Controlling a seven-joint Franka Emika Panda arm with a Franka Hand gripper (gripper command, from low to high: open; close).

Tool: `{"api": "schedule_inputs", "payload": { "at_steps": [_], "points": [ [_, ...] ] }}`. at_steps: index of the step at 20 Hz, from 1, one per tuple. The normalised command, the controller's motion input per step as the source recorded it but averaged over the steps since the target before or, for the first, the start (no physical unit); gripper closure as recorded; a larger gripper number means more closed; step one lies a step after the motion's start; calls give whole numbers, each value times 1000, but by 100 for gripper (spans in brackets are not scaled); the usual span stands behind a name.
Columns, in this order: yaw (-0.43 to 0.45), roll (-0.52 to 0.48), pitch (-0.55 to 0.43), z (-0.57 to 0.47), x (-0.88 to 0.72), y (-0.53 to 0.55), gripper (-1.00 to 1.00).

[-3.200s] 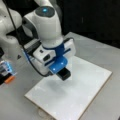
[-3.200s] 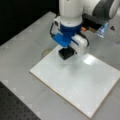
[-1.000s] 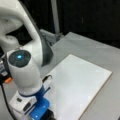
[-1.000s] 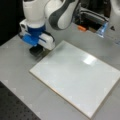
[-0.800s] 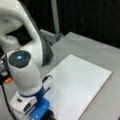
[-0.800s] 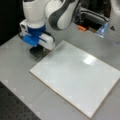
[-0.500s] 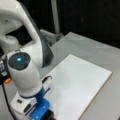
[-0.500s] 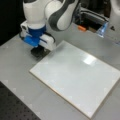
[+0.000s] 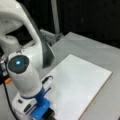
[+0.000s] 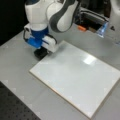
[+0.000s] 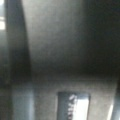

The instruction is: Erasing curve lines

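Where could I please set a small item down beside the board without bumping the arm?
The grey table along the white board's lower-left edge is bare. It is crowded at the board's top-left corner, where the tool sits over a black block.

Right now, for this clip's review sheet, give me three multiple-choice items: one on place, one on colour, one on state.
1. Where is the gripper in a front view?
A. off the board's top-left corner, over the table
B. above the board's middle
C. off the board's right edge

2. What colour is the eraser under the gripper?
A. white
B. black
C. orange

3. How does the board's surface look in both front views?
A. covered in thick red scribbles
B. plain white, no lines to be made out
C. cracked in two

Answers: 1 A, the blue-and-white gripper sits beside the corner, not over the white sheet. 2 B, a dark block shows below the gripper. 3 B, the board shows only a light glare, no curve lines visible.
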Motion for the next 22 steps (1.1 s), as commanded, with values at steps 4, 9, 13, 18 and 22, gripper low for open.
{"api": "schedule_inputs", "payload": {
  "at_steps": [4,9,13,18,22],
  "points": [
    [11,143,-58,-98,50,-55,100],
    [31,124,-75,-77,67,-114,100],
    [35,121,-76,-57,33,-175,100],
    [18,123,-82,-53,-4,-148,-100],
    [-4,95,-99,-44,-8,-102,-100]
  ]
}}
